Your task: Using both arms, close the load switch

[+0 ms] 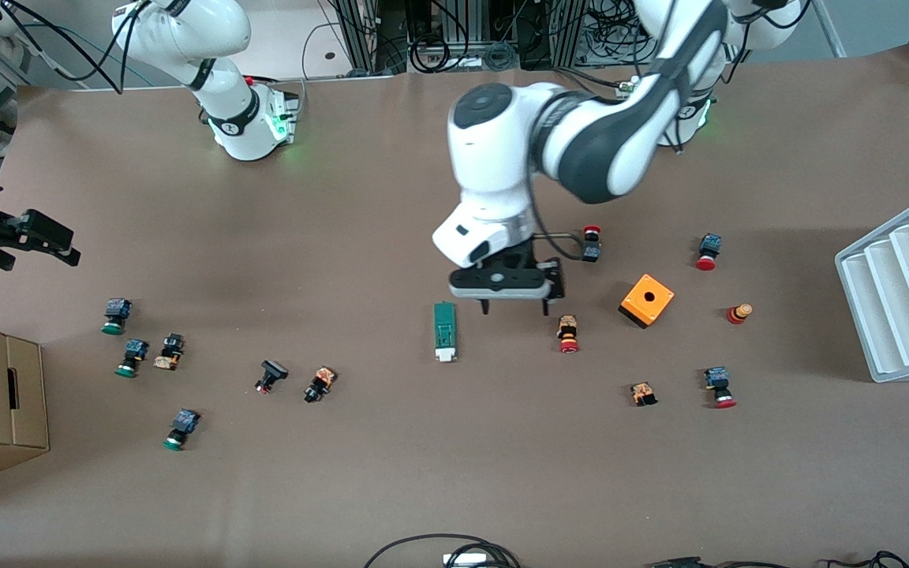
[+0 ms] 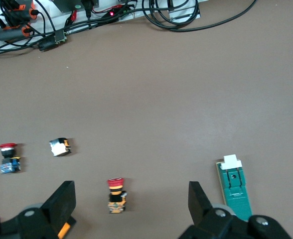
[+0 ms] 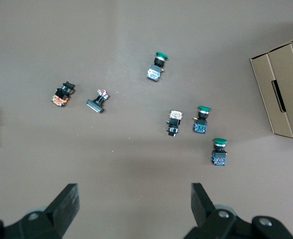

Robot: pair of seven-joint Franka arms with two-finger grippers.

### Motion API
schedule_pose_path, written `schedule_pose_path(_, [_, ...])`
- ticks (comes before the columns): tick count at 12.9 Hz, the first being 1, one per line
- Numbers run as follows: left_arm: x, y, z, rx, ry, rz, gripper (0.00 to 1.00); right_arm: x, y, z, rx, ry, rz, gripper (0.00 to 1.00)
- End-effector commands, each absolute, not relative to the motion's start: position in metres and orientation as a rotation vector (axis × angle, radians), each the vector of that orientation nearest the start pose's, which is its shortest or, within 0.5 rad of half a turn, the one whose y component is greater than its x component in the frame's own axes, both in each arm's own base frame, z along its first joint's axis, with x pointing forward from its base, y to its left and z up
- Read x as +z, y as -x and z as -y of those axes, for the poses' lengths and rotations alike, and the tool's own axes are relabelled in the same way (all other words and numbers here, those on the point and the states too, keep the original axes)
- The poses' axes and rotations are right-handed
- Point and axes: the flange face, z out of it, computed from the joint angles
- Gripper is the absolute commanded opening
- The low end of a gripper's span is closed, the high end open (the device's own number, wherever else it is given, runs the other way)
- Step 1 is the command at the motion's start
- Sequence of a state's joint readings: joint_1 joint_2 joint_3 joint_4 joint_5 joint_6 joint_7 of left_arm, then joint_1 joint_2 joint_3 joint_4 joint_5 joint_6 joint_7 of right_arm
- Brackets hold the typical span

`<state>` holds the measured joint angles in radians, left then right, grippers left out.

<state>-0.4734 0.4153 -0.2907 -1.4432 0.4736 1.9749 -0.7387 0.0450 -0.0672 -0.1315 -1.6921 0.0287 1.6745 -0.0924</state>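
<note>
Currently approach step judged in hand; load switch [image 1: 445,332] not yet touched. Load switch seen flat on table [image 1: 454,489] mid-table, white block end nearest front camera. Left gripper [image 1: 514,308] held over table just beside switch, toward left arm's end, fingers spread wide, nothing gripped. Right gripper [image 3: 134,209] parked high at right arm's end, jaws wide, empty; arm waiting. Next move: left gripper to be shifted over switch and lowered; right arm to be brought in.

A robotics lab: two white robot arms [image 1: 581,142] bolted to a tabletop [image 1: 391,489] covered in brown paper, bundles of black cables [image 1: 454,39] and aluminium framing along its edge, industrial push buttons [image 1: 115,315] scattered about
</note>
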Motion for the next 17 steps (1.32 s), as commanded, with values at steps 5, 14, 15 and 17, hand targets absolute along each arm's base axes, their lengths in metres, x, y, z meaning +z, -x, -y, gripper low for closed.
schedule_pose_path(5, [0.539,-0.564,0.339,-0.294,3.014,-0.354,1.0,0.616,-0.539,0.046,-0.078,3.11,0.002,1.0])
schedule_pose_path(14, [0.59,-0.582,0.22,0.014,2.975,-0.485,1.0,0.615,-0.538,0.045,-0.07,3.109,0.007,1.0])
schedule_pose_path(15, [0.6,-0.582,0.21,0.001,2.989,-0.487,1.0,0.616,-0.538,0.045,-0.073,3.109,0.007,1.0])
schedule_pose_path(17, [0.607,-0.571,0.188,0.006,3.033,-0.467,1.0,0.615,-0.538,0.045,-0.07,3.109,0.007,1.0])
